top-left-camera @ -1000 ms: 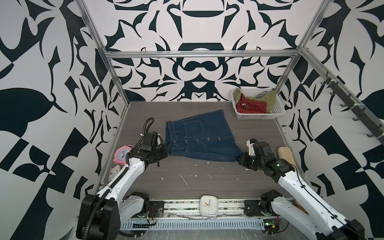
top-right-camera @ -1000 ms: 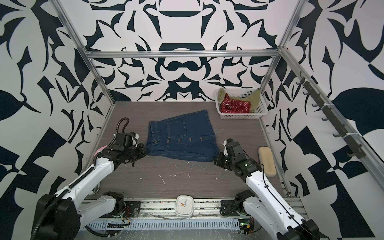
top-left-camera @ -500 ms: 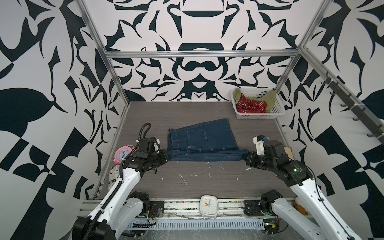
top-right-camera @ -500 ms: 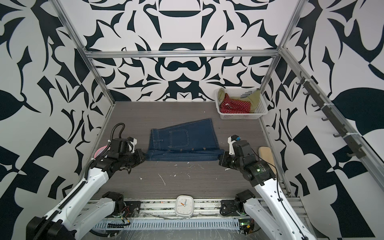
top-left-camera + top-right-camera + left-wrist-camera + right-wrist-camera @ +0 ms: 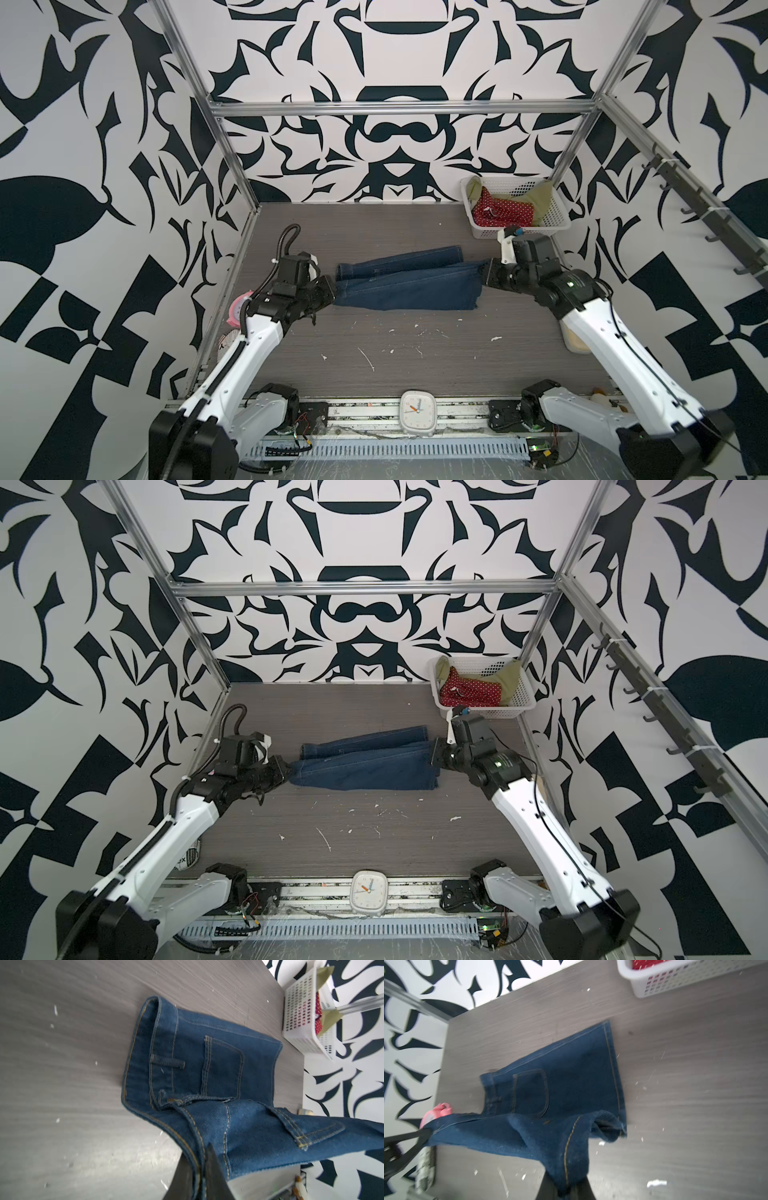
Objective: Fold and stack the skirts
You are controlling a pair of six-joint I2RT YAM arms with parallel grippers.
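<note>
- Denim skirt (image 5: 407, 286), dark blue — on the table (image 5: 415, 365) near the white basket (image 5: 544, 229), on its front side; near edge lifted off the surface, apparently to carry it over the far half as a fold.
- Left gripper (image 5: 330, 293) — clamped on the waistband corner, the end farthest from the basket.
- Right gripper (image 5: 484, 274) — clamped on the hem corner, the end nearest the basket.
- Red dotted skirt (image 5: 507, 212) and olive skirt (image 5: 542, 197) — inside the basket, unfolded.
</note>
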